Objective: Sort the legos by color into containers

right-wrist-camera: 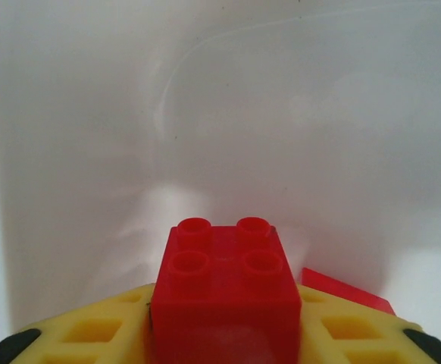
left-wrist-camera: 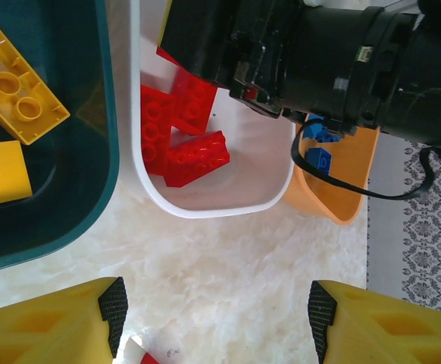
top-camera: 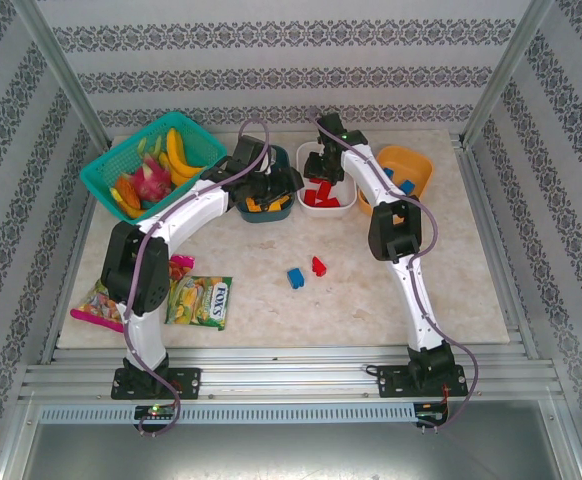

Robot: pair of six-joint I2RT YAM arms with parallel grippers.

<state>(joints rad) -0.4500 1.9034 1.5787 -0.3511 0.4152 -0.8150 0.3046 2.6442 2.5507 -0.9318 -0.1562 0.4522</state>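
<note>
Right claw: pinching a red 2x2 brick, one yellow finger against each side. Brick is studs-up and level; square footprint, so no long axis. It hangs inside the white tub, just above the pale floor. A second red piece lies just beside it, partly hidden by a finger.

Left claw: spread wide, nothing between the pads. It hovers over the right side of the dark teal tub.

Containers: three tubs in a row along the far edge of the worktop.
- Dark teal tub, leftmost: a long yellow brick, upside down, long axis diagonal in the left wrist view (upper left to lower right). A smooth yellow piece lies near it.
- White tub, middle: a cluster of red bricks, touching one another, studs mostly up.
- Orange tub, nearest the right edge: blue bricks, partly hidden behind the right arm.

Unsorted: a blue brick and a red brick just beside each other near the middle of the worktop, well apart from the tubs.

Other: a bright teal mesh basket of toy fruit at the far left corner; candy bags near the left end of the near edge.
</note>
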